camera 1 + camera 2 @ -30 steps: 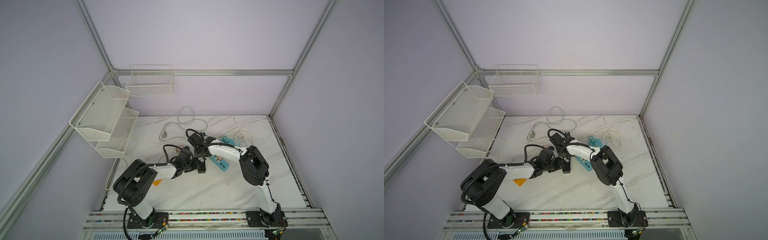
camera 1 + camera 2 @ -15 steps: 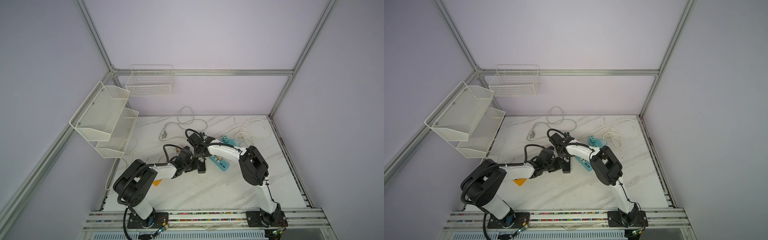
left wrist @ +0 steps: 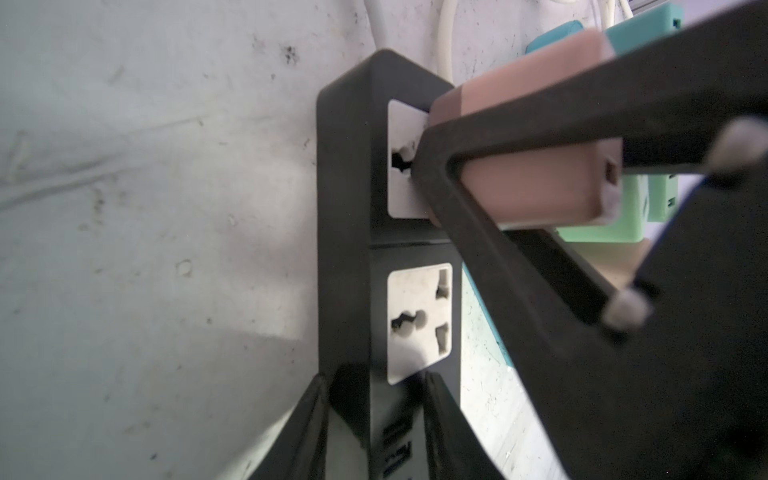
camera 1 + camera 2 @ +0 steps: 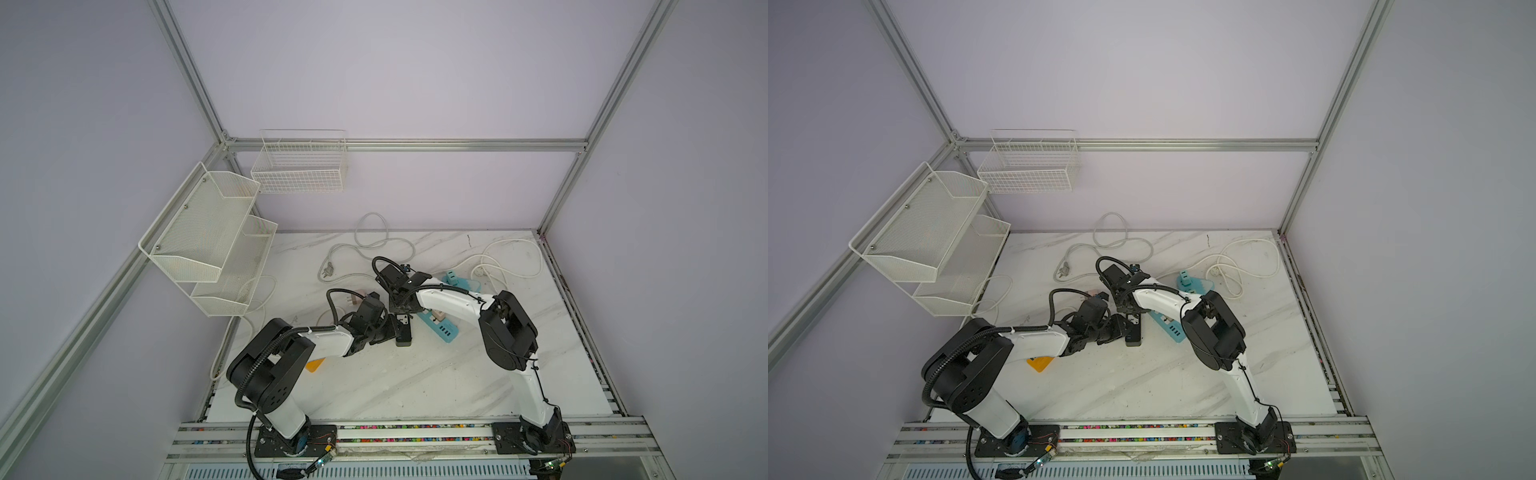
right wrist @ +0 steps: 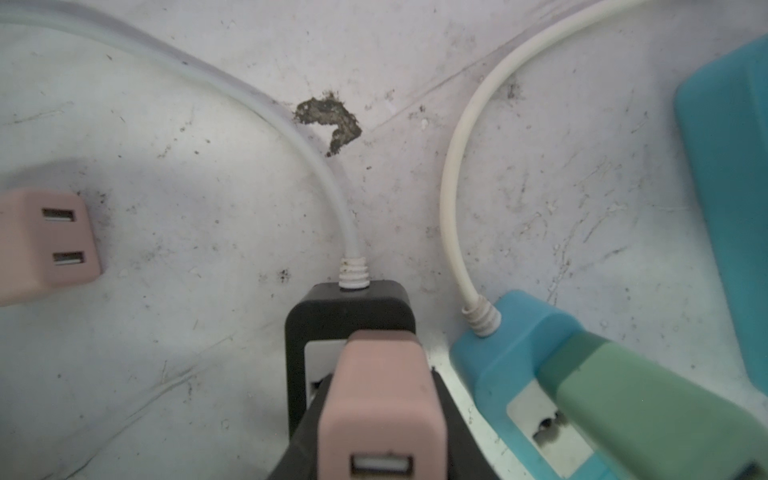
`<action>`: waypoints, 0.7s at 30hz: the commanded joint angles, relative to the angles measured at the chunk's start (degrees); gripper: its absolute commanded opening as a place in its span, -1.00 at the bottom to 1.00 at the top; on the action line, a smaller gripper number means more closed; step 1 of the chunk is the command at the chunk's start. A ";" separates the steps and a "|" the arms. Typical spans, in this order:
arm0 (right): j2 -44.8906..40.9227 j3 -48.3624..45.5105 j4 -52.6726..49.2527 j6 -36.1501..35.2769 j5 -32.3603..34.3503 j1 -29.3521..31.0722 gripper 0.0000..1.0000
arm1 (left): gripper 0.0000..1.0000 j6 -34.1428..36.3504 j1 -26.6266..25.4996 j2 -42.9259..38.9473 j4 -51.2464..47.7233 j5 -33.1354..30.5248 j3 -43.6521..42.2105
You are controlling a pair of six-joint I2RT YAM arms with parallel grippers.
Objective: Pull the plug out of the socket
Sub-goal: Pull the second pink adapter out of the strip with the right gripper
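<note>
Far to the left of the fingers, a white perforated-metal shelf (image 4: 208, 232) hung on the frame. The left fingers (image 3: 305, 432), matte black and tapered, were closed narrowly on the near end of the black power strip (image 3: 345, 232), one on each long side; the strip was a smooth, round-cornered plastic bar lying flat on the scuffed, marble-veined tabletop (image 3: 145, 208), with square white faces set into it; a free socket (image 3: 411, 286) lay just beyond the left fingers' tips. At the far socket (image 3: 405, 124), the right fingers (image 3: 494, 257), black and angular, were clamped on the pink plug (image 3: 536, 183), a matte, boxy block with rounded edges; its base sat against the white face, and its pins were hidden. Just right of the right fingers lay a glossy teal strip (image 5: 498, 353) carrying a green block adapter (image 5: 644, 399); a white cable (image 5: 448, 199) with a ribbed collar curved away from it.
</note>
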 commanded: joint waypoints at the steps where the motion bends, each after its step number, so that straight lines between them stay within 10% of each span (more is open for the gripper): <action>1: -0.56 1.06 0.65 0.58 2.10 0.47 -0.48 | -0.29 0.89 -0.90 4.55 -15.35 -2.51 -2.79; 21: -2.60 0.85 -0.08 -0.55 0.59 -2.07 -0.47 | -0.29 0.70 -0.92 5.04 -15.31 -2.69 -2.65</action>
